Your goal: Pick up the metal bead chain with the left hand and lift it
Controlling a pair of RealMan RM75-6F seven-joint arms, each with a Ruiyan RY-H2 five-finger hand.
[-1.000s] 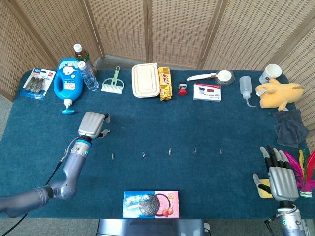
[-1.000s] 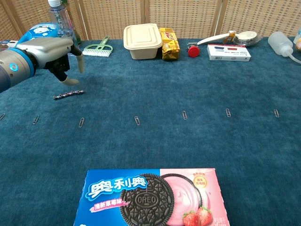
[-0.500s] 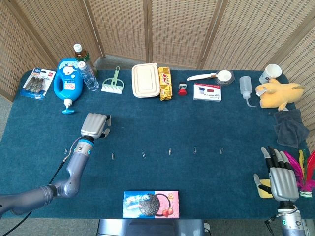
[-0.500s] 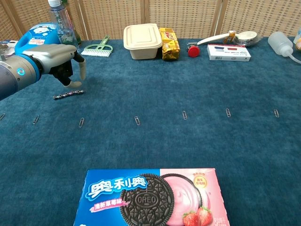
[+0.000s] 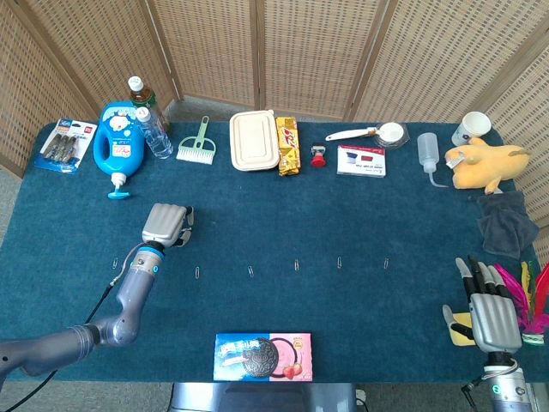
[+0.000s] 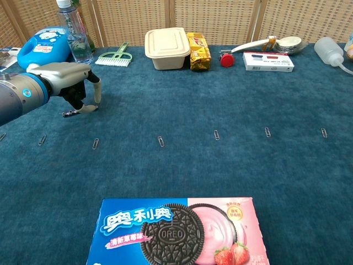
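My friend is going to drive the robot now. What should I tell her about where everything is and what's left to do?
Left robot hand: low over the metal bead chain, fingertips at the chain, but whether it has a grip cannot be told.
Right robot hand: empty, fingers apart, resting at the table's near right corner.
Chain: lying flat on the blue cloth, just beyond the row of paper clips.
Done: the reach to the chain.
Left: close the fingers on the chain and lift it.
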